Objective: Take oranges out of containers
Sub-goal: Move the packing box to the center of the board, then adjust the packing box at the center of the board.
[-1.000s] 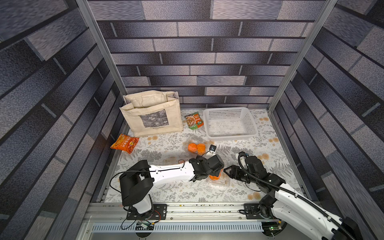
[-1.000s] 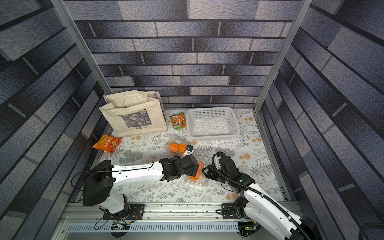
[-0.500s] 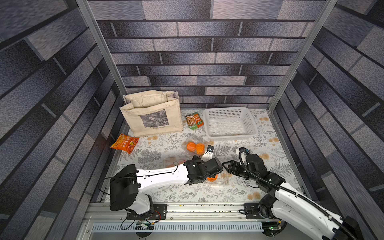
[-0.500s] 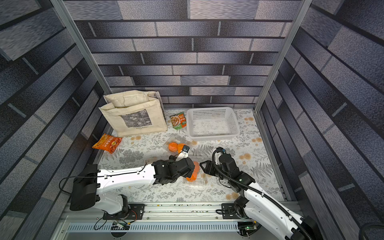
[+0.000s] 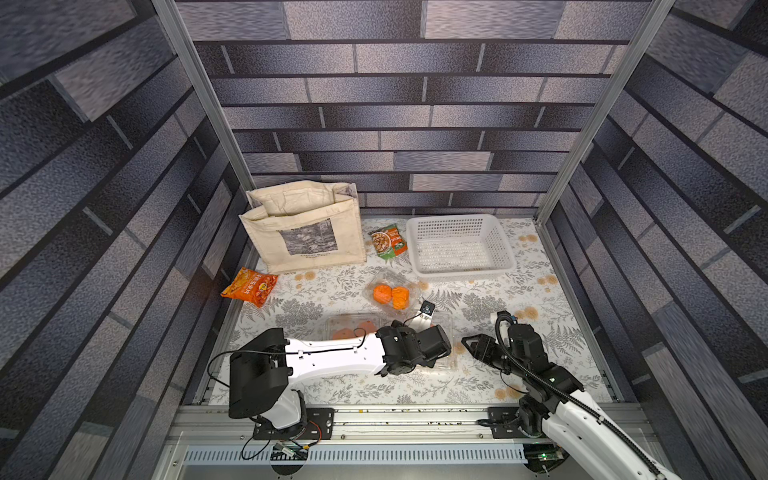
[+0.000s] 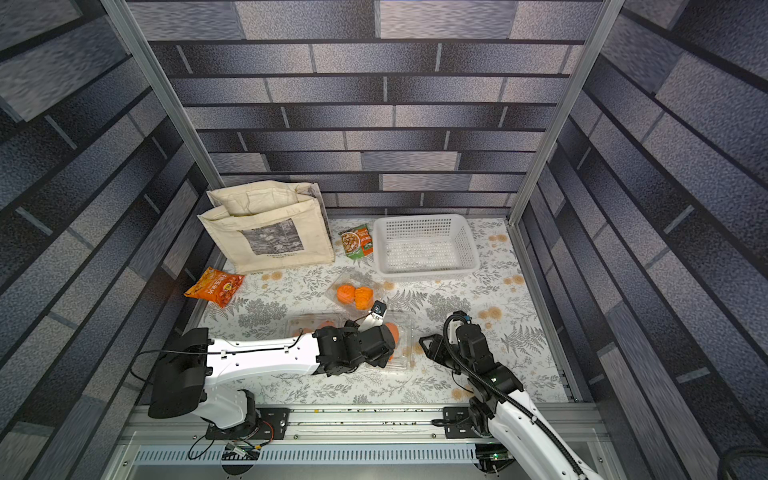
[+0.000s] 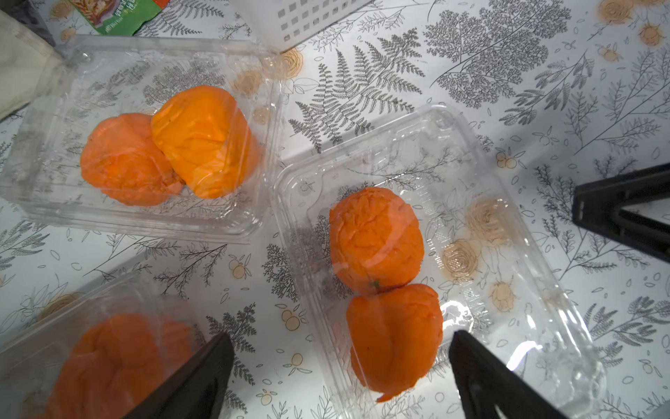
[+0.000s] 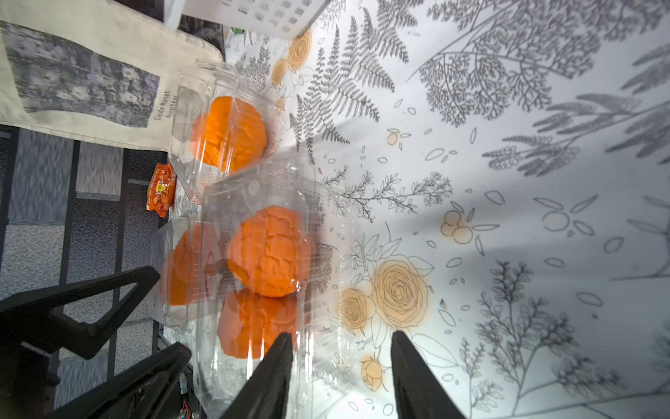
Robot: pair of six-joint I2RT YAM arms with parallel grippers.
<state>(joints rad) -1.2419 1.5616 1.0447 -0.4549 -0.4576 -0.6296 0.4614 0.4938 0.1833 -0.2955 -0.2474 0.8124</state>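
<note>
One white worktop (image 5: pixel 582 291), printed with grey ferns and orange flowers, carries everything. At its far left stands a beige cloth tote bag (image 5: pixel 303 232) with a grey picture panel. Under the panel "Claude Monet" is printed, with a second line beginning "Nymph". At the far right sits a white perforated plastic basket (image 5: pixel 461 272).

Three clear plastic clamshell containers (image 7: pixel 507 290) lie mid-worktop. One is in front of the gap between bag and basket, one is nearer and partly behind the left arm, and one is beneath the left hand (image 7: pixel 339 335). That hand hovers over the last container, fingers spread wide and gripping nothing. The right hand (image 8: pixel 342 335) is just beside the same container's edge, fingers partly apart; whether they touch the plastic I cannot tell.

A crinkled orange snack packet (image 5: pixel 249 286) at the left edge bears characters I cannot read. A green snack packet (image 5: pixel 388 241) lies between bag and basket, its lettering too small to read. Six lumpy bright oranges (image 7: pixel 377 235) rest two per container.
</note>
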